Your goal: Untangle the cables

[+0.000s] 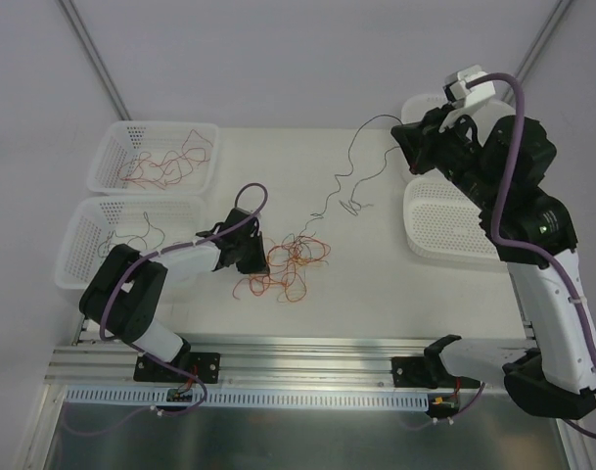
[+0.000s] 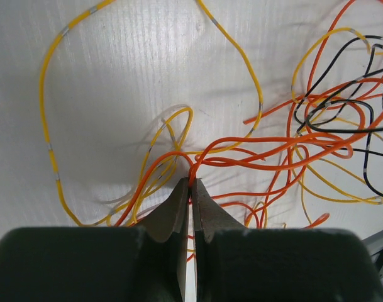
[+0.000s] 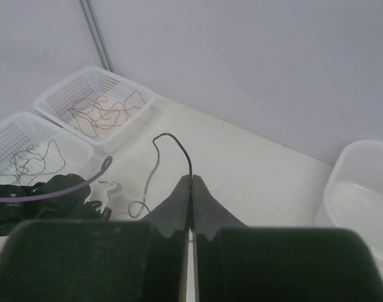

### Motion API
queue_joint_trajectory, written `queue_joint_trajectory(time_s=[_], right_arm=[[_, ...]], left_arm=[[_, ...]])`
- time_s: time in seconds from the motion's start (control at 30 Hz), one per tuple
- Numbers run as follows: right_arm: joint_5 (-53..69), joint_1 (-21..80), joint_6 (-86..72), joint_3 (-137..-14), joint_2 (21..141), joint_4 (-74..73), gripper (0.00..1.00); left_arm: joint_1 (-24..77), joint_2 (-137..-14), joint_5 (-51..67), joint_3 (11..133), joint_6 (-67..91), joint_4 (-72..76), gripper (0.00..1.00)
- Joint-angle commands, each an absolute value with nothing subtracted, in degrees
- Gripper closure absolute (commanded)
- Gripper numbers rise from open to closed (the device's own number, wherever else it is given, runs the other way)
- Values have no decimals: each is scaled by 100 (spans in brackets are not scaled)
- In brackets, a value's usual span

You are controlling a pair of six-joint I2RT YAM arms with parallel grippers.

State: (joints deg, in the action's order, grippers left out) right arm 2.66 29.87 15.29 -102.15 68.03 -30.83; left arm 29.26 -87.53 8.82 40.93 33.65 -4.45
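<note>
A tangle of orange, yellow and black cables [image 1: 293,262] lies on the table in the middle. My left gripper [image 1: 261,257] sits at the tangle's left edge. In the left wrist view the left gripper [image 2: 192,182] is shut on an orange cable [image 2: 266,163], with yellow loops [image 2: 49,126] spread around it. My right gripper [image 1: 403,132] is raised at the back right. It is shut partway along a thin black cable [image 1: 339,176] that hangs down to the table. In the right wrist view that black cable [image 3: 169,136] arcs out of the shut right gripper [image 3: 191,178].
A white basket [image 1: 202,137] with red cables stands at the back left. A second basket [image 1: 82,217] with black cables sits in front of it. Another white basket [image 1: 454,220] is on the right under the right arm, and one more [image 1: 423,101] lies behind it.
</note>
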Motion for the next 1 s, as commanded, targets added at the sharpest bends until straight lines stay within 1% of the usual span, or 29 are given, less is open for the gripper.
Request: queue_joint_trajectory(time_s=[0.0,0.1,0.2,0.37,0.47,0.6,0.77,0.9,0.97], right_arm=[[308,2979,1204,-10370,6601,-3120,99],[290,2979,1134,-10722,6557,-3418,99],[317,2979,1125,-10714,6311,-3288,99],[-228,2962,1239,-11573,6240,-3489,99],[-605,2962,1301,-11786,6144,-3551,99],[-1299,2962,1441,-11707,5749,-3411,99],[-1581,2971,1529,-11488,5432,-3454,99],[-2178,2971,1748,-11400,5177,-3402,99],[-2206,2962,1810,-11233,4993,-3366,99]], left_arm=[[2936,-8982,932,4236,3375,-624,100],[2936,-8974,967,4254,3410,-633,100],[2944,-8974,853,4280,3393,-642,100],[2865,-9114,984,4307,3454,-642,100],[2778,-9202,1028,4342,3489,-650,100],[2576,-9229,1028,4342,3559,-650,100],[2268,-9167,870,4307,3612,-685,100],[2031,-9114,782,4228,3718,-721,100],[1995,-9053,765,4227,3727,-721,100]])
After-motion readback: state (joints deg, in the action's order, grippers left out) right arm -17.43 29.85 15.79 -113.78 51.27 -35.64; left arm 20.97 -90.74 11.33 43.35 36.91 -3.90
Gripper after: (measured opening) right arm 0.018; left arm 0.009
